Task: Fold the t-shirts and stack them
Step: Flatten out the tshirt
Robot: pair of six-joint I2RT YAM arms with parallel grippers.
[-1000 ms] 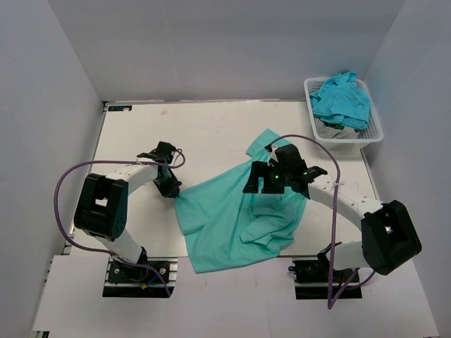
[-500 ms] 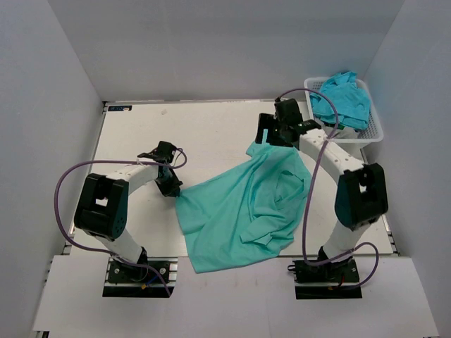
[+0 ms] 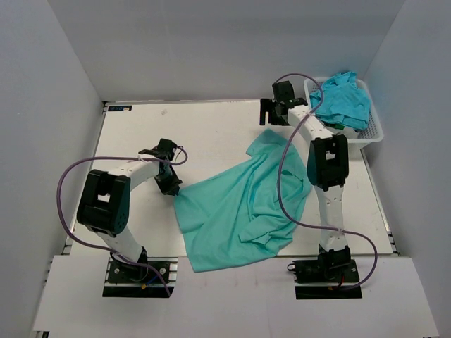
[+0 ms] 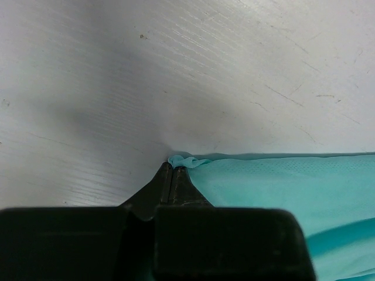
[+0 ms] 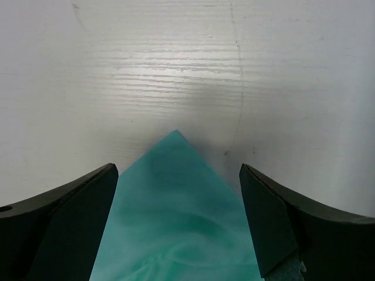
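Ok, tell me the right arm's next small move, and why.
Probably lower the right hand and close it on the shirt corner that points up between its open jaws. The left hand is shut on another corner, and the shirt lies crumpled, so a second grip would let the arms stretch it flat.

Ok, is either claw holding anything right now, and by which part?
The left claw is shut on the teal t-shirt, pinching a bunched corner. The right claw is open, holding nothing.

Left gripper (image 4: 174, 170) clamped, right gripper (image 5: 177, 171) spread wide
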